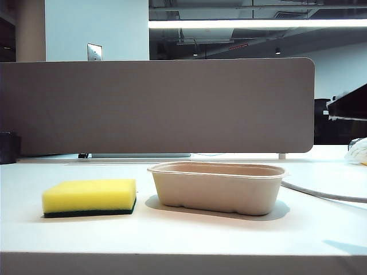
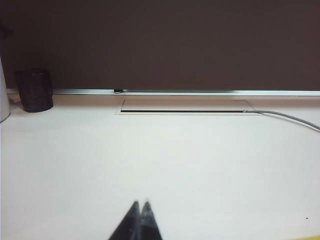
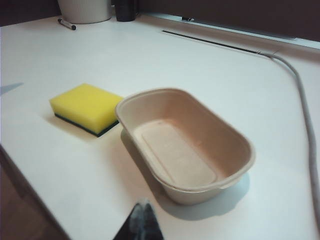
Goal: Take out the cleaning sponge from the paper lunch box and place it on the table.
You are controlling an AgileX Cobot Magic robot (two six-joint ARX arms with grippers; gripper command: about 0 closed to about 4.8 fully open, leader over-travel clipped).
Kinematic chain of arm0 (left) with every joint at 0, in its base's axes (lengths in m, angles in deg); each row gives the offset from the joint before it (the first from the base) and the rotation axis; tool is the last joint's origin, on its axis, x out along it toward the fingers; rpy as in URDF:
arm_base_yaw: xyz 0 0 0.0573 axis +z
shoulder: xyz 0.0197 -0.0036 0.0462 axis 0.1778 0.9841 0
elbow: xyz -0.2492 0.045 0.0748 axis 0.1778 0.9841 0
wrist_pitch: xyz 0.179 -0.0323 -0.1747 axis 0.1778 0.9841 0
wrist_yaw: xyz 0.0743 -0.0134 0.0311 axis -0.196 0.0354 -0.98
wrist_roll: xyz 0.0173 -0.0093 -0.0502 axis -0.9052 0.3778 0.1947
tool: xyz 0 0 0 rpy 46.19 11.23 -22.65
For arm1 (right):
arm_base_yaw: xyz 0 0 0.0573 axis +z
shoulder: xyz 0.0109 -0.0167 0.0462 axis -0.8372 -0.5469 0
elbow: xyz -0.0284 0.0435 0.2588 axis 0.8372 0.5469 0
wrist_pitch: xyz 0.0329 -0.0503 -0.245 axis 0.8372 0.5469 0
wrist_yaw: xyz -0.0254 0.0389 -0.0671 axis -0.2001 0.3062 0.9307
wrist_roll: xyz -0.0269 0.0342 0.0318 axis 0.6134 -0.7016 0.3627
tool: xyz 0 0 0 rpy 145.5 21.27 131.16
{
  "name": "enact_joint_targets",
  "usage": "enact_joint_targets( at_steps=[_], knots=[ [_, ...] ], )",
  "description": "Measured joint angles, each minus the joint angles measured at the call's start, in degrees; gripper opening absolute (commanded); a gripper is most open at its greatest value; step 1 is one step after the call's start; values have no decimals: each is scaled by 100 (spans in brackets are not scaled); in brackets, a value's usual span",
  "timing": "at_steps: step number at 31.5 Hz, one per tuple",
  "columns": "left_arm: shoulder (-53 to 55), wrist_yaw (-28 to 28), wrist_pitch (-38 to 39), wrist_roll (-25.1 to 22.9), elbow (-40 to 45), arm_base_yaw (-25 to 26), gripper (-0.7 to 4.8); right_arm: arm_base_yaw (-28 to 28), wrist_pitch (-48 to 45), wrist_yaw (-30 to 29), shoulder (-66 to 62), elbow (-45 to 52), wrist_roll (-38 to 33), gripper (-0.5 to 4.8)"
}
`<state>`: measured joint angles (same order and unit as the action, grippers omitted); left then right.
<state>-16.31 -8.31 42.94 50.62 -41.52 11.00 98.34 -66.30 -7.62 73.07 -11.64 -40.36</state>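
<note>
The cleaning sponge (image 1: 90,197) (image 3: 86,107), yellow foam with its dark green layer underneath, lies flat on the white table (image 1: 189,235) (image 3: 60,165) to the left of the paper lunch box (image 1: 218,187) (image 3: 186,144). The box stands upright and holds nothing. My right gripper (image 3: 144,204) is shut with nothing in it, hovering above the table to the right of the box, apart from it. My left gripper (image 2: 140,204) is shut and empty over bare table, with only a sliver of the sponge and no box in its view. Only my right gripper shows in the exterior view.
A grey-brown divider panel (image 1: 155,106) runs along the back edge. A grey cable (image 1: 321,193) (image 3: 305,115) curves across the table right of the box. A dark cup (image 2: 34,90) (image 1: 8,147) stands at the back left, with a white container (image 3: 85,10) and a marker (image 3: 66,24) nearby.
</note>
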Motion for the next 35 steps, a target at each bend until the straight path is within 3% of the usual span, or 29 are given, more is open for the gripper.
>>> enact_joint_targets(
  at_steps=[5,19,25,35],
  knots=[
    [0,0,-2,0,0,0,-3,-793,20,-118,387,0,0,-5],
    [0,-2,39,-2,0,7,-3,-3661,-133,-111,531,0,0,-5],
    [0,-2,42,-2,0,7,-3,-4124,-133,-116,531,0,0,-5],
    [0,-2,42,0,0,7,-3,-4138,-133,-118,531,0,0,-5]
  ],
)
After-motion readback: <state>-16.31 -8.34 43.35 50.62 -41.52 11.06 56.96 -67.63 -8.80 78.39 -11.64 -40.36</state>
